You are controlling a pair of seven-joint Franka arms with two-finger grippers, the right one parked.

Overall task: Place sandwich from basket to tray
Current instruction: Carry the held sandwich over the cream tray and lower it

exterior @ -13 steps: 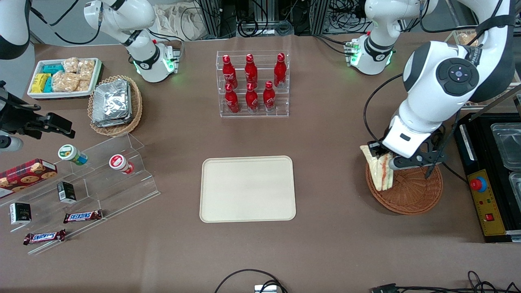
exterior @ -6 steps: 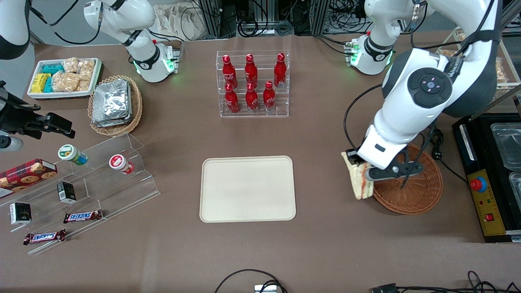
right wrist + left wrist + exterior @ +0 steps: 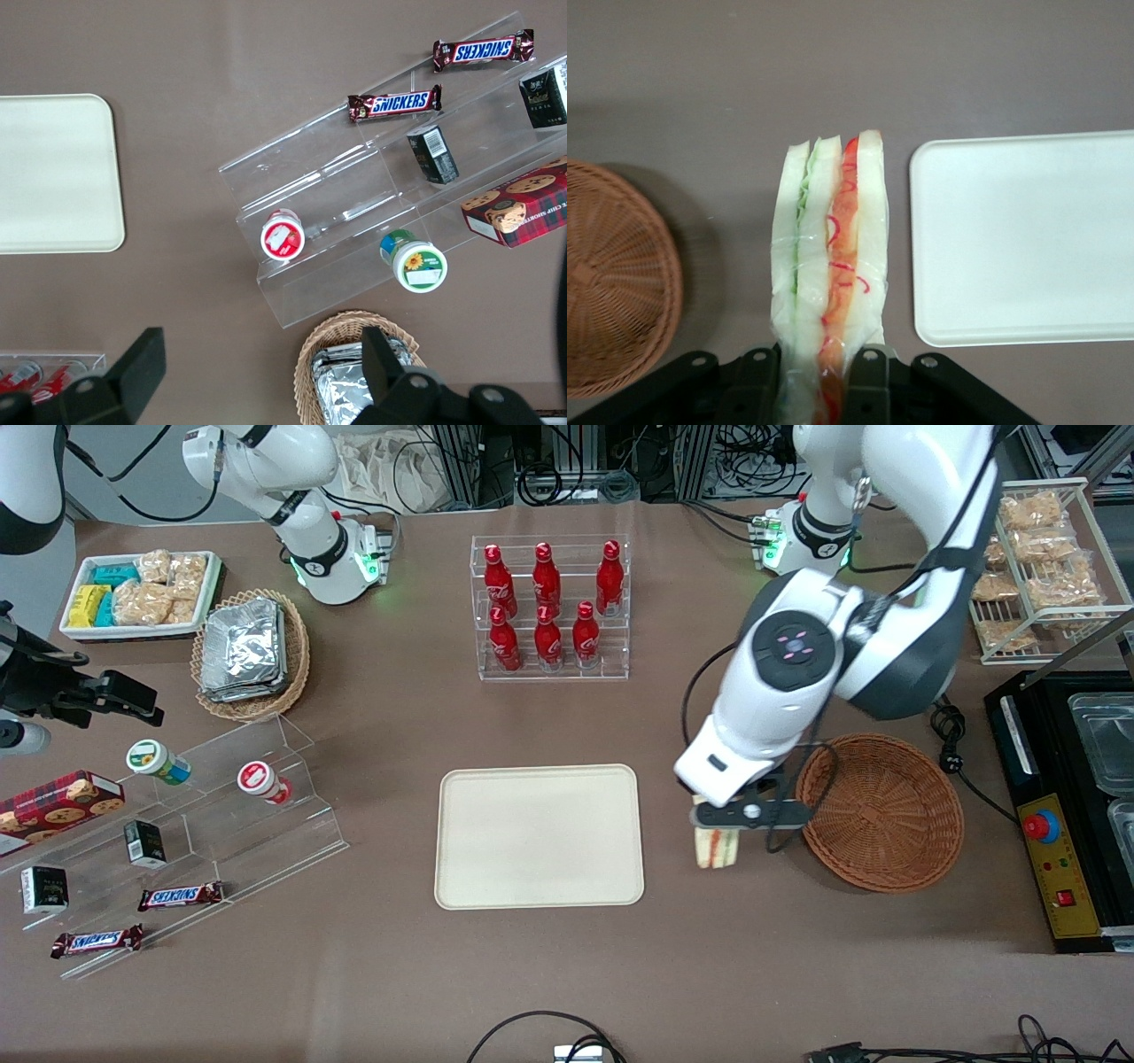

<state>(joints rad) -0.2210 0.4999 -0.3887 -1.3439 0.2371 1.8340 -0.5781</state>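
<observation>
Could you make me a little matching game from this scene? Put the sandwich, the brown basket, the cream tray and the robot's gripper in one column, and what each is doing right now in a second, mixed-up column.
Things:
1. sandwich
2. basket
3. tray
4. gripper

States:
A. lies bare on the table, nothing on it
B. hangs in the air between basket and tray
C. shut on the wrapped wedge, above the table between basket and tray
D. sits with nothing in it, toward the working arm's end of the table

Pairs: 1-B, 2-D, 3-A, 4-C
</observation>
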